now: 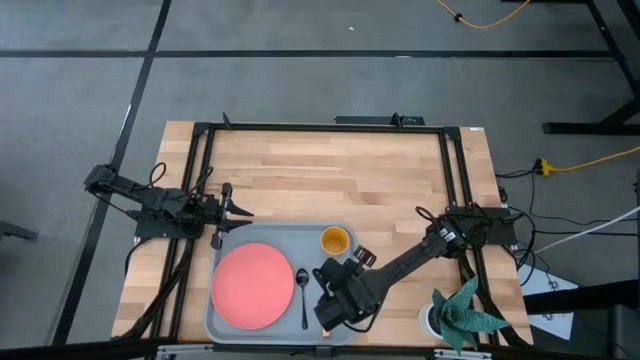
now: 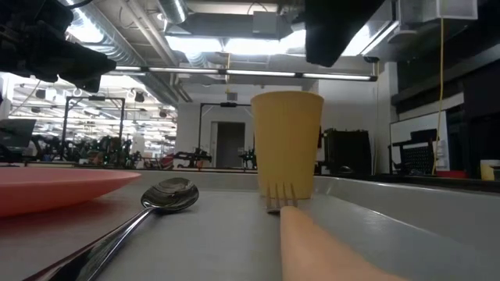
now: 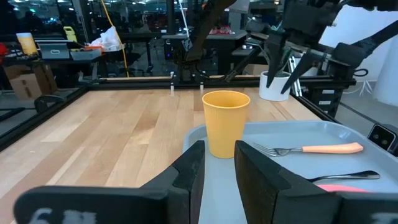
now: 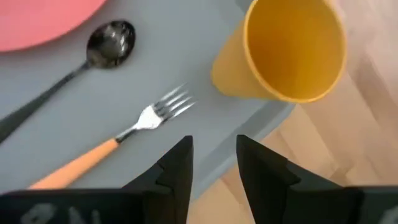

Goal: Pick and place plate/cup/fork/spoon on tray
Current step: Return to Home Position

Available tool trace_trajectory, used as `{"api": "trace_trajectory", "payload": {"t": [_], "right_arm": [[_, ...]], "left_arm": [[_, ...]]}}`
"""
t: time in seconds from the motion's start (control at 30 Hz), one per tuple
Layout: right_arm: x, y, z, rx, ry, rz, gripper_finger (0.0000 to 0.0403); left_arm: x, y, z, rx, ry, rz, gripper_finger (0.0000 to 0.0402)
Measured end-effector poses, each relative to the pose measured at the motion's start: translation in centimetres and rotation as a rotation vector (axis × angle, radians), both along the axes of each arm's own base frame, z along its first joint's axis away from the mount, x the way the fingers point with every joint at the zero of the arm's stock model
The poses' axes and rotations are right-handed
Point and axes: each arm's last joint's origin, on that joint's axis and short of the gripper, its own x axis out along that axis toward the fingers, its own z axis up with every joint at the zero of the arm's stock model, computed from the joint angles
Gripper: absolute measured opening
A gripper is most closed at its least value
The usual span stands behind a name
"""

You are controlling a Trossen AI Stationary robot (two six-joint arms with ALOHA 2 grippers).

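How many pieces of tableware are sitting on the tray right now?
4. On the tray: the plate at its left, the spoon beside it, the fork right of the spoon, the cup at the far right corner.

overhead straight down, low level on tray (image 2: pixel 406 211), wrists share cup (image 3: pixel 226 123)

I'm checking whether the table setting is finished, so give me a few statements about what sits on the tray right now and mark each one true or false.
1. The plate lies on the tray. True.
2. The cup has tipped onto its side. False: it stands upright on the tray.
3. The spoon lies between the plate and the fork. True.
4. The right gripper is shut on the fork. False: its fingers are open above the fork, holding nothing.
5. The left gripper is holding the cup. False: it is open, short of the cup.
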Motion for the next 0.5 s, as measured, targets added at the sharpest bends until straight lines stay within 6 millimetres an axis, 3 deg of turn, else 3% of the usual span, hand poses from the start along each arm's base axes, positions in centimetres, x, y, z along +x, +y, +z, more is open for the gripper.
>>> {"api": "trace_trajectory", "payload": {"t": [0.37,0.5], "right_arm": [[-0.5,0.0,1.1,0.028,0.073,0.157,0.0127],[-0.1,0.2,-0.5,0.032,0.064,0.194,0.0127]], "left_arm": [[0.0,0.0,0.0,0.000,0.000,-0.001,0.0080],[0.0,0.0,0.0,0.000,0.001,-0.001,0.0080]]}}
